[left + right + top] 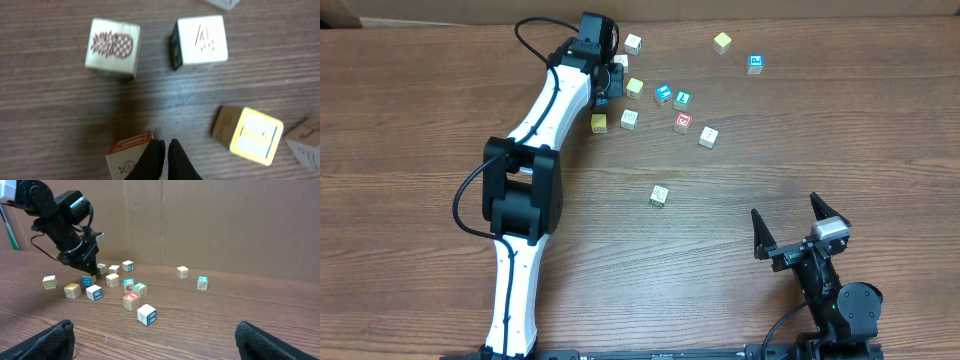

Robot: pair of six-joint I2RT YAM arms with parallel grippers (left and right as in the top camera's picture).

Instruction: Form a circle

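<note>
Although most blocks lie close together near the far edge of the surface (440,100), I'd call the circle (630,118) barely begun: a loose clump with gaps, not a closed ring. Strays sit well apart: a lone block (659,195) towards the middle, a yellow block (722,42) and a blue one (755,63) along the far edge. The left jaws are pressed shut and empty, tips just beside a red-printed block (127,159). The right jaws gape wide, idle by the near right corner.

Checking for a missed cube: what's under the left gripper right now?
The wrist view shows the shut left gripper over the table, beside a red-edged cube whose right corner its fingers cover. Whether they touch cannot be seen; overhead, the arm hides that spot.
</note>
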